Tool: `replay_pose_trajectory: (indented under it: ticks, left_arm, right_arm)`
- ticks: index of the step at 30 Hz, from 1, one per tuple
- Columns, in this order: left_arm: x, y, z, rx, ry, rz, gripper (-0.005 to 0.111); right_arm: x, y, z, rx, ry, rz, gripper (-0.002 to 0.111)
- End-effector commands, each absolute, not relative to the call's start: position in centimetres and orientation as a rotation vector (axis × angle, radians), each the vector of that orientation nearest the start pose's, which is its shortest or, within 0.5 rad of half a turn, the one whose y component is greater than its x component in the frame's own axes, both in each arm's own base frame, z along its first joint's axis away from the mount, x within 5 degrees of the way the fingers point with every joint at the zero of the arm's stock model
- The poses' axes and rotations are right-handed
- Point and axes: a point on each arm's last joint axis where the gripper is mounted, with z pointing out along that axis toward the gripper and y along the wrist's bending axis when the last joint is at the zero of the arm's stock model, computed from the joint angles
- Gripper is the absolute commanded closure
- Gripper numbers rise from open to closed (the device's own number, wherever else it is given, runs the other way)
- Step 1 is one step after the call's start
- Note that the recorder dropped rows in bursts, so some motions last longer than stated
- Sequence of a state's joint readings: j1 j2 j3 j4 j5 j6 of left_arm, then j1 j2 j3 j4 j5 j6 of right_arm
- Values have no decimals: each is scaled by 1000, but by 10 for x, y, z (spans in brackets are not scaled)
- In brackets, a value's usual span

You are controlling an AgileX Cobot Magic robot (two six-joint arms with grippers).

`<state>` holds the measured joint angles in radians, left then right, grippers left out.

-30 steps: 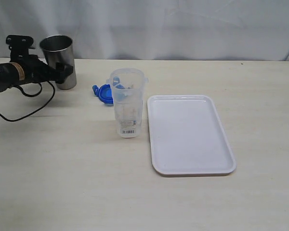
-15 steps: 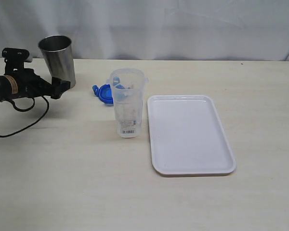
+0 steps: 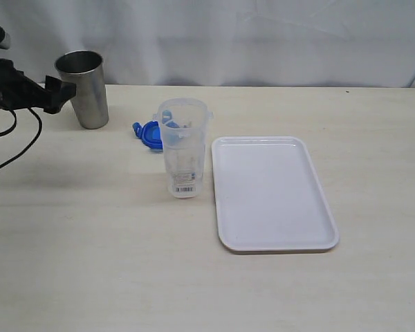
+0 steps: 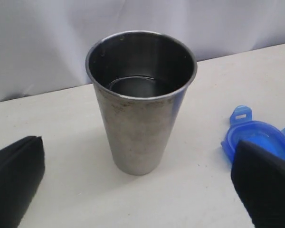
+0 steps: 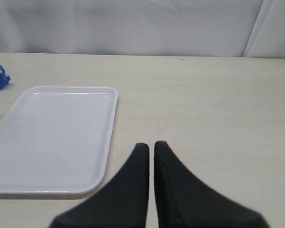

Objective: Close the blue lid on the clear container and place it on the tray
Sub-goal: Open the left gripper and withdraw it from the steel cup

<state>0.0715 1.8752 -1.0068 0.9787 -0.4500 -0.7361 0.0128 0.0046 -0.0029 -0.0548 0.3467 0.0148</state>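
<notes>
Both empty: left gripper (image 4: 138,190), jaws gaping wide, is rising away from the grey steel cup (image 4: 140,118) and the small blue plastic lid (image 4: 254,135); right gripper (image 5: 151,149) jaws are pressing shut.

Light bright, even, diffuse in all views. Desk (image 3: 90,242) carries only faint, soft shadows by the steel cup (image 3: 83,88) and clear container (image 3: 183,149). Tray (image 3: 273,238) near blown-out white, rim still legible. Cup: mild reflections, blue tint on one side. Left hand (image 4: 138,183) and right hand (image 5: 151,147) render near-black, w/o surface detail, edges slightly soft. Ext. view sharp.
</notes>
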Motion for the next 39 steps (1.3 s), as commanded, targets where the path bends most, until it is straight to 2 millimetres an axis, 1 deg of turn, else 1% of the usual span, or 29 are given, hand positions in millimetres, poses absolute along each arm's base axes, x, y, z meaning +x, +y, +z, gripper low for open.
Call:
replay_pose_trajectory:
  ticks: [1, 17, 19, 21, 23, 32, 34, 35, 36, 38, 39]
  left_arm:
    - [388, -6, 181, 353, 2021, -231, 3]
    - [389, -6, 181, 335, 2016, -241, 3]
    - [389, -5, 181, 298, 2015, -247, 3]
    - [389, -5, 181, 299, 2018, -244, 3]
    - [389, -3, 179, 265, 2048, -222, 3]
    - [388, 1, 173, 221, 2122, -164, 3]
    - [386, -1, 169, 147, 2188, -142, 4]
    - [385, -1, 167, 139, 2210, -122, 7]
    - [384, 0, 165, 117, 2237, -95, 13]
    - [382, 1, 162, 53, 2282, -59, 31]
    - [382, 1, 162, 81, 2282, -47, 42]
  right_arm:
    - [54, -1, 183, -42, 1819, -39, 104]
    - [54, -1, 183, -42, 1819, -39, 104]
    - [54, -1, 183, -42, 1819, -39, 104]
    - [54, -1, 183, -42, 1819, -39, 104]
    - [54, -1, 183, -42, 1819, -39, 104]
    - [54, -1, 183, -42, 1819, -39, 104]
    - [54, -1, 183, -42, 1819, -39, 104]
    - [54, -1, 183, -42, 1819, -39, 104]
    - [54, -1, 183, -42, 1819, -39, 104]
    - [54, -1, 183, -42, 1819, -39, 104]
    - [54, -1, 183, -42, 1819, -39, 104]
